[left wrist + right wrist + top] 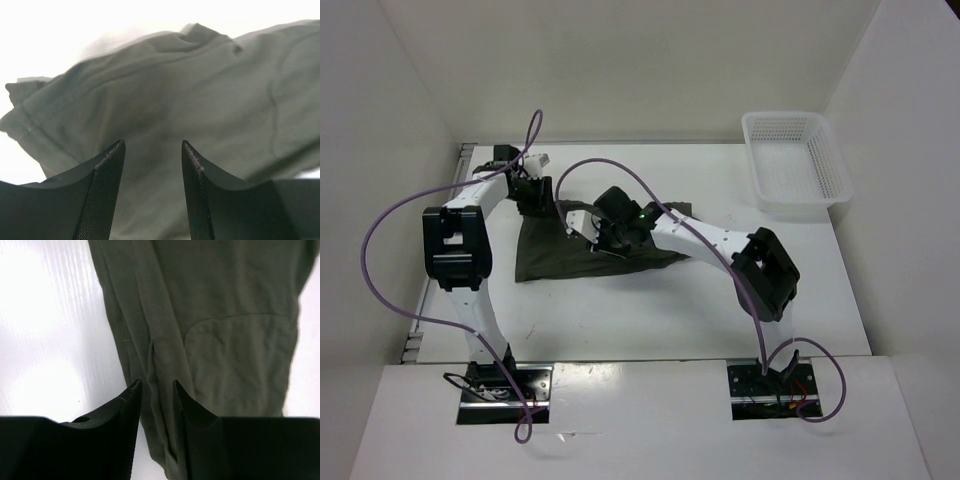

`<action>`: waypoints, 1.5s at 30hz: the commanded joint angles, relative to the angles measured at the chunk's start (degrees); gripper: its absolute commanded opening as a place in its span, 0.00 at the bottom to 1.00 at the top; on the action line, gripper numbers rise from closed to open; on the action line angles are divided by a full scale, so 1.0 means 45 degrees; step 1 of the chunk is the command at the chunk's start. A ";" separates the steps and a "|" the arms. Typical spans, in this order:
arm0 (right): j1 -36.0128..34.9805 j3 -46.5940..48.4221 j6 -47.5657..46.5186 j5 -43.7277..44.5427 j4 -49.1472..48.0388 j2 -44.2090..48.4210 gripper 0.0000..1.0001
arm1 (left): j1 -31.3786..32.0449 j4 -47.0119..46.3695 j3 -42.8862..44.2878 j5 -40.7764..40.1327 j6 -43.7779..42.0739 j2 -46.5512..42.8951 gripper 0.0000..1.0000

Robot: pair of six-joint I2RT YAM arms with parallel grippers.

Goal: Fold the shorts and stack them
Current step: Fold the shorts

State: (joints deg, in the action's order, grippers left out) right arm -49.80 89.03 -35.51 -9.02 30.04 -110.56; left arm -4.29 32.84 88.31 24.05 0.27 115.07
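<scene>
Olive shorts (555,260) lie on the table (650,315), well apart from the far-right white mesh basket (796,121). Left gripper (152,145) gapes over them, holding nothing; right gripper (156,384) straddles a fold with a narrow gap, grip unclear.

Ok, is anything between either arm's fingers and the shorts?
Nothing visible does. The left gripper and right gripper both sit right over the shorts, bare fabric showing between their fingers.

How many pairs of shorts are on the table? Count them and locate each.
1. The shorts lie at the middle of the table, left of the white basket. The right arm covers part of the cloth, so a second pair beneath may be hidden.
</scene>
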 commanded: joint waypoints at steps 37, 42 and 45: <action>-0.0457 -0.0507 -0.0352 0.0874 -0.0877 -0.1682 0.09 | 0.0154 -0.0815 0.0473 -0.1459 -0.0061 0.0893 0.27; -0.0457 -0.0918 -0.1074 0.0109 0.0082 -0.0804 0.08 | 0.0154 -0.0813 0.0609 -0.1595 -0.0061 0.1188 0.07; -0.0457 -0.1151 -0.1619 -0.0417 0.0723 -0.0491 0.13 | 0.0154 -0.0813 0.0609 -0.1887 -0.0061 0.1305 0.02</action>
State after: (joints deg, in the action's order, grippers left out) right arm -51.24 84.88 -39.75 -6.92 28.18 -117.60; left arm -3.49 29.69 89.27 16.51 0.25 120.20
